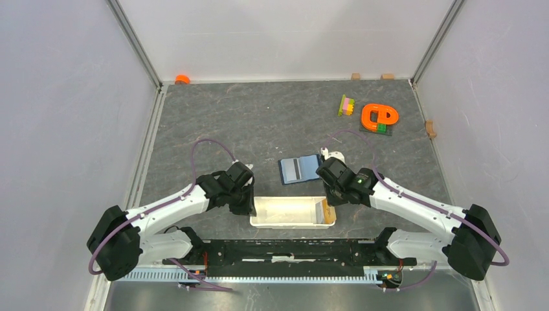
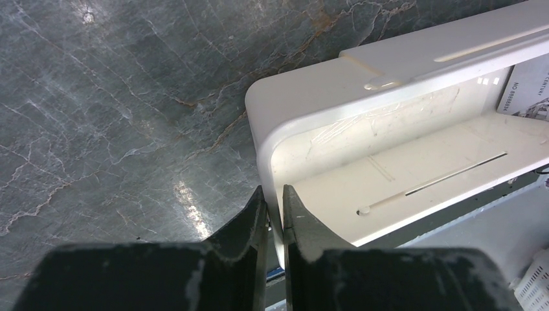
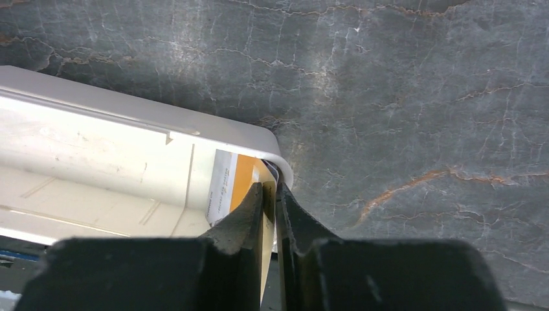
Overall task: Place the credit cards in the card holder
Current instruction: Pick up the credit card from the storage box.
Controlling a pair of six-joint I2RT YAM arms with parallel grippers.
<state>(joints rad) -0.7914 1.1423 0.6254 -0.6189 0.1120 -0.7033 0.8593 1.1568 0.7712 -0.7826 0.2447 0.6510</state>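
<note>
The card holder (image 1: pixel 298 170) lies open on the table beyond the white tray (image 1: pixel 285 222), dark blue with a grey strip across it. The credit cards (image 1: pixel 323 210) stand on edge against the tray's right end; an orange-and-white one (image 3: pixel 228 183) faces the right wrist view. My right gripper (image 3: pixel 270 189) is shut on a tan card (image 3: pixel 266 214) next to the tray's end wall (image 3: pixel 278 161). My left gripper (image 2: pixel 272 192) is shut on the tray's left end wall (image 2: pixel 265 139). A printed card (image 2: pixel 527 87) shows at the tray's far end. In the top view the left gripper (image 1: pixel 246 206) and the right gripper (image 1: pixel 328 196) sit at opposite ends of the tray.
An orange ring toy on a green block (image 1: pixel 379 118) and a small coloured block stack (image 1: pixel 347 105) lie at the back right. Small wooden blocks (image 1: pixel 355 76) and an orange cap (image 1: pixel 182 79) sit along the back wall. The black arm rail (image 1: pixel 291 251) runs just in front of the tray.
</note>
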